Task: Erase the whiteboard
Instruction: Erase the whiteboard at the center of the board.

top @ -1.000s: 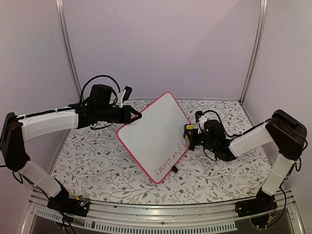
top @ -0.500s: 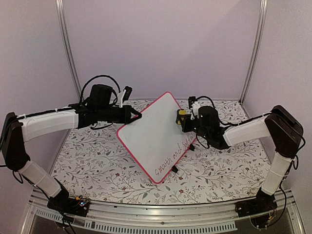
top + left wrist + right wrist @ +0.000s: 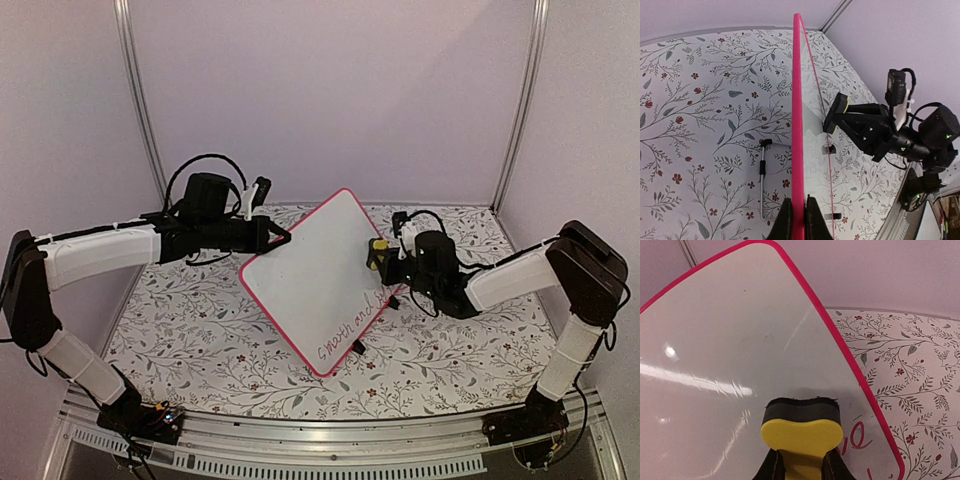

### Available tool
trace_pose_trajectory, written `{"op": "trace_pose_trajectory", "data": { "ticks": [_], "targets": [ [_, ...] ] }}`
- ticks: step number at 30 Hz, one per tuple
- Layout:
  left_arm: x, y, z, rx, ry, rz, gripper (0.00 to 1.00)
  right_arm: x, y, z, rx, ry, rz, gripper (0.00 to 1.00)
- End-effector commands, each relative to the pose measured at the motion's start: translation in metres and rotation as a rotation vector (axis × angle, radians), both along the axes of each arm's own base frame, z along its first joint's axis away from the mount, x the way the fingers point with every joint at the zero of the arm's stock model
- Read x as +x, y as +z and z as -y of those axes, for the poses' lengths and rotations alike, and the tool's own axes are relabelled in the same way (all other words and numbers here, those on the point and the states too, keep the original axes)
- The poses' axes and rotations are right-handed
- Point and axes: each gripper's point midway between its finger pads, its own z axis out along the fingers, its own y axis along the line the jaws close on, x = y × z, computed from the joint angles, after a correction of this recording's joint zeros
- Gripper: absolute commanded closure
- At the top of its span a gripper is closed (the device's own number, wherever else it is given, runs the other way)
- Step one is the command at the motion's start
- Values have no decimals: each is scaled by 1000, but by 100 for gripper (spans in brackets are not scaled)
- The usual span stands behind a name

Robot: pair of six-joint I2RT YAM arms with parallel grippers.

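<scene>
You are clamping the whiteboard (image 3: 318,290) by its pink frame in the left gripper (image 3: 796,222), jaws narrowed onto the edge, so it is standing tilted over the table (image 3: 190,330) and facing the other arm. Your right gripper (image 3: 390,262) is squeezing the yellow eraser (image 3: 802,430), whose dark pad is meeting the board just above the unwiped red writing (image 3: 350,325).

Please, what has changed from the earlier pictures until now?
The right hand, shut on the yellow eraser, moved up the whiteboard toward the far wall, then came partly back. The left hand kept its grip on the board's edge; board and red writing stayed.
</scene>
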Motion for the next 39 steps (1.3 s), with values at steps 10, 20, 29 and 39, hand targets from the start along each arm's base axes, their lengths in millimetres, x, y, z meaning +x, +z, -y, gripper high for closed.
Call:
{"op": "trace_pose_trajectory", "data": {
  "ticks": [10, 20, 29, 39],
  "targets": [
    [-15, -41, 5, 111, -80, -34, 100, -31, -14, 36, -99, -48, -32, 86],
    [-15, -42, 5, 115, -76, -33, 100, 15, 23, 10, -95, -89, 45, 86],
    [-15, -43, 6, 111, -83, -38, 100, 10, 3, 11, -112, -73, -3, 86],
    [-16, -39, 6, 101, -83, -31, 100, -24, -31, 39, -110, -81, -83, 86]
  ]
}}
